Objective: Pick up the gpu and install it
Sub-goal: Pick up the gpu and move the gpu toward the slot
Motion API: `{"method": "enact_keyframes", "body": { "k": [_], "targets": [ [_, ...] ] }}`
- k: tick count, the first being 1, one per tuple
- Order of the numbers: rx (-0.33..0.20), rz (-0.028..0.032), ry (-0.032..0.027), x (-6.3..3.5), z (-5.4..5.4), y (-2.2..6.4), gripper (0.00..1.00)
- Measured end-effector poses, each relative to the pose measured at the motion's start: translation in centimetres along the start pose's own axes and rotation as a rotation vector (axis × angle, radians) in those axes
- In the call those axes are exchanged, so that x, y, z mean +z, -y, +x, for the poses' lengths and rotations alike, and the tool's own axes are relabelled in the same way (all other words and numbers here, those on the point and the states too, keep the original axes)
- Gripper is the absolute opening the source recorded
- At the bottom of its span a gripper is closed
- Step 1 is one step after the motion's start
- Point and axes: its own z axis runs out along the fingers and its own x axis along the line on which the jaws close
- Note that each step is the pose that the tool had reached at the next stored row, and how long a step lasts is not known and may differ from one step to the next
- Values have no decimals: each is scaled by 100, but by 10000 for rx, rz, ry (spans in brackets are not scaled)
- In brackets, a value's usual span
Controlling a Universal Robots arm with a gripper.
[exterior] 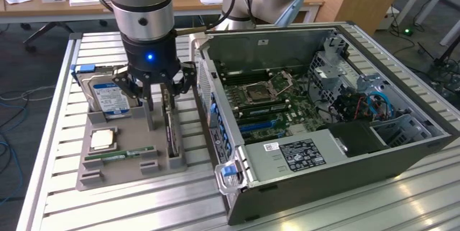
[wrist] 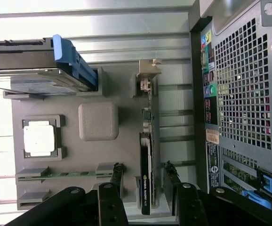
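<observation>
The gripper point(exterior: 159, 95) stood partly open and empty, straddling the gpu point(wrist: 145, 160), which stood on edge in the grey holder point(exterior: 115, 169) beside the computer case point(exterior: 323, 188). Contact had apparently not been made. A sound grasp would have required the card centred between the fingers point(wrist: 171, 183) before closing.

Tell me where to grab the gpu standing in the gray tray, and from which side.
Probably grip the gpu across its thin upper edge, on the dark half away from the metal bracket, coming straight down. It stands on edge in a slot of the gray tray, leaving its two flat faces free from above; the open gripper hangs astride them.
</observation>
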Motion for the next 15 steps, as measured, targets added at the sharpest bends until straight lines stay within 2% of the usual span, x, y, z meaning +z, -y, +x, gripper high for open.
{"method": "enact_keyframes", "body": {
  "k": [15],
  "targets": [
    [0, 0, 2, 77, 1, 4, 47]
  ]
}}
